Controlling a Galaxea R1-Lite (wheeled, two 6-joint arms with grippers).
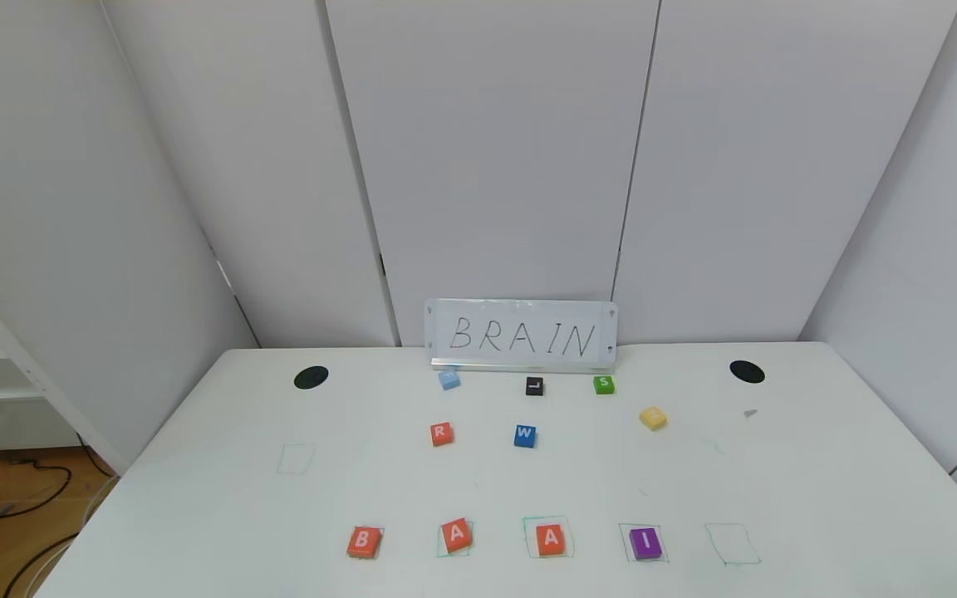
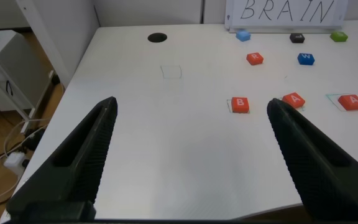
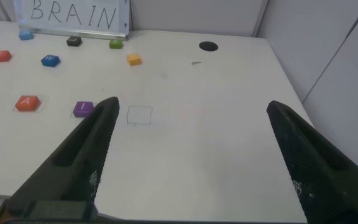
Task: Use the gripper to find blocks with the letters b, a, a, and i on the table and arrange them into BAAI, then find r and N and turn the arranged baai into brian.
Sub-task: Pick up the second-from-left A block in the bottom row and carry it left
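While both my left gripper (image 2: 191, 155) and right gripper (image 3: 191, 155) hang wide and empty off the near edge, the blocks (image 1: 456, 535) spell BAAI in the near row, so fetching r (image 1: 442, 433) risks nudging the W block (image 1: 525, 436) beside it.

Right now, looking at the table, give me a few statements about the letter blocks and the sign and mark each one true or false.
1. The near row reads B, A, A, I from left to right. True.
2. The R block sits in the near row between B and the first A. False: it lies farther back, left of the blue W block.
3. The sign at the back reads BRAIN. True.
4. The left tool is shut on a block. False: it is open and holds nothing.
5. The drawn square right of the I is filled by the pale yellow block. False: that block lies farther back.
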